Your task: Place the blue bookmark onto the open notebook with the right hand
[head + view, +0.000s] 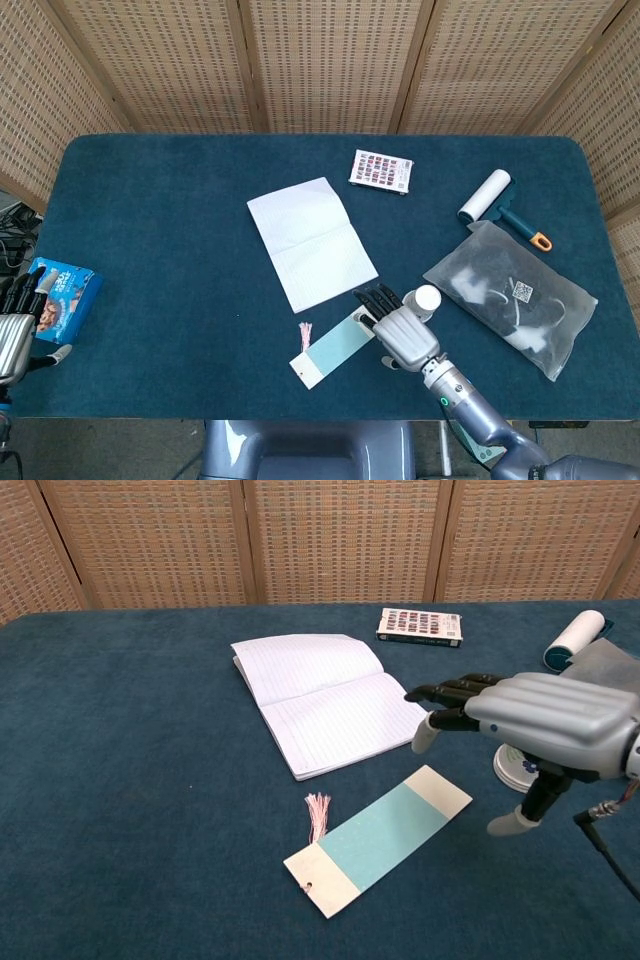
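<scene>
The open notebook (311,243) lies on the dark blue table (170,220), its lined pages facing up. Just below it, toward the near edge, sits the blue bookmark (334,346), angled, with a pink tassel at its lower left end. The right hand (397,331), palm down with fingers extended, covers the bookmark's end nearest the notebook. A paper cup (427,299) shows beside that hand. Right of the notebook lie a clear plastic bag (520,295) and a lint roller (488,196); above it, a patterned box (381,171). Far left of the notebook, the left hand (16,331) rests by a blue snack pack (62,293)
</scene>
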